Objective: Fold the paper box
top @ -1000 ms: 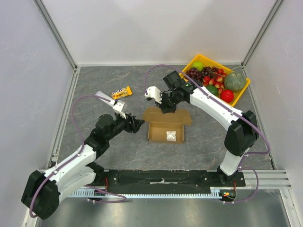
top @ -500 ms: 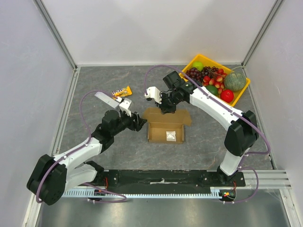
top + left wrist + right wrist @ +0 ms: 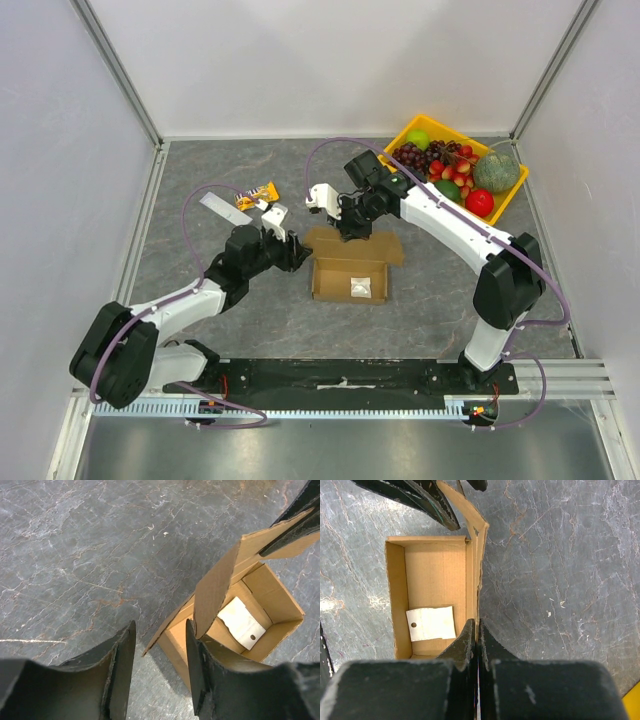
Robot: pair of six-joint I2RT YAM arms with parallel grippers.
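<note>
As the left arm has been swung in from the left during the last second, the left gripper point(image 3: 293, 252) is now found just beside the left end of the paper box point(image 3: 350, 280), where before it was already close to it. Its jaws have been narrowed in the same time, but in the left wrist view they are seen apart, with the edge of the left side flap point(image 3: 212, 595) reaching between them; a contact cannot be confirmed. The right gripper point(image 3: 352, 232) has not been moved: its jaws are pressed together on the thin edge of the rear flap point(image 3: 479, 555).

The box stands open in the middle of the table point(image 3: 200, 170), between the two grippers. It is judged that the side flap is the next to be taken and folded inward.

No brand is printed on the cardboard. The white card point(image 3: 431, 623) inside carries a punched hole and no writing. The print on the orange snack packet point(image 3: 256, 195) is too small to be read.
</note>
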